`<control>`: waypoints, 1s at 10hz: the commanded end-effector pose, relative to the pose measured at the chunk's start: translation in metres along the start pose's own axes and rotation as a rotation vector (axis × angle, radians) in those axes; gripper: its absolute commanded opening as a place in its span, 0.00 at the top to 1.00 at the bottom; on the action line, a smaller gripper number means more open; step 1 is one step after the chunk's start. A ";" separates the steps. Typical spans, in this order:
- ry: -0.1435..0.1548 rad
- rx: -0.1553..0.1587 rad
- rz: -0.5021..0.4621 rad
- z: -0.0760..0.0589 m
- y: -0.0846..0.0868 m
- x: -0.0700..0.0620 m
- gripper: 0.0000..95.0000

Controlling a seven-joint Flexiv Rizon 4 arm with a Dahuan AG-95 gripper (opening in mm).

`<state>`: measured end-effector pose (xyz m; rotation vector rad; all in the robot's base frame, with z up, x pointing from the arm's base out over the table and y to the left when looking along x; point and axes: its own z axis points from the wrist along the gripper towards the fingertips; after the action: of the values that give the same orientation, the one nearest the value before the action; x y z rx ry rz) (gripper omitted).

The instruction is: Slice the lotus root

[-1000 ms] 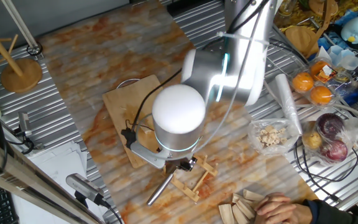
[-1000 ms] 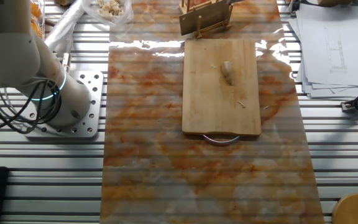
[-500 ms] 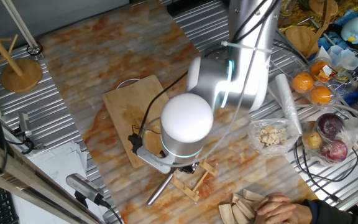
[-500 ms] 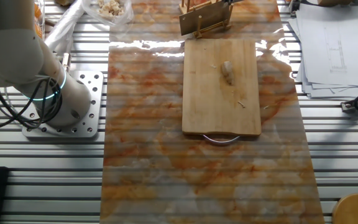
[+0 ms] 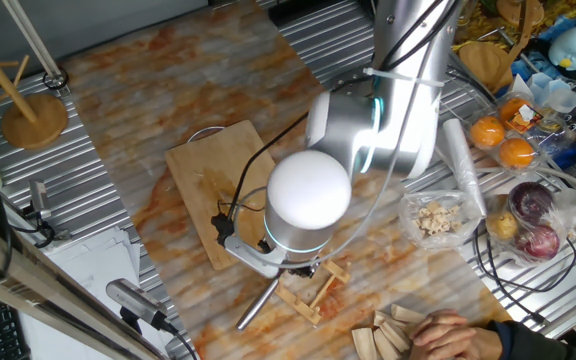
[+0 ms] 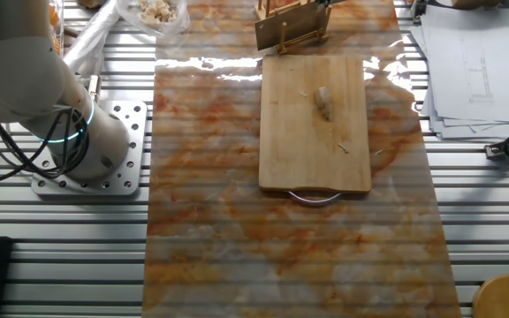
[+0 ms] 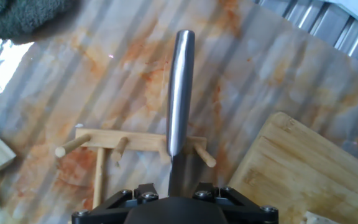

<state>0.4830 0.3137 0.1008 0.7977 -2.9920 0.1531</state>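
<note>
We log the gripper [image 7: 173, 186] directly over the steel-handled knife [image 7: 180, 87] in its small wooden peg rack [image 7: 129, 144], jaw partly open, knife-fetching underway; next, close on the handle; the small pale lotus root [image 6: 323, 102] waits on the rectangular wooden cutting board [image 6: 312, 150] beside the rack.
</note>
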 end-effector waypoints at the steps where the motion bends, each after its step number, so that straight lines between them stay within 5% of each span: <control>1: -0.001 0.002 0.020 0.000 0.000 -0.002 0.60; 7: 0.001 0.005 0.054 0.001 0.000 -0.002 0.60; 10: -0.003 0.004 0.044 0.018 -0.006 -0.005 0.60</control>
<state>0.4909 0.3084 0.0806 0.7367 -3.0193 0.1583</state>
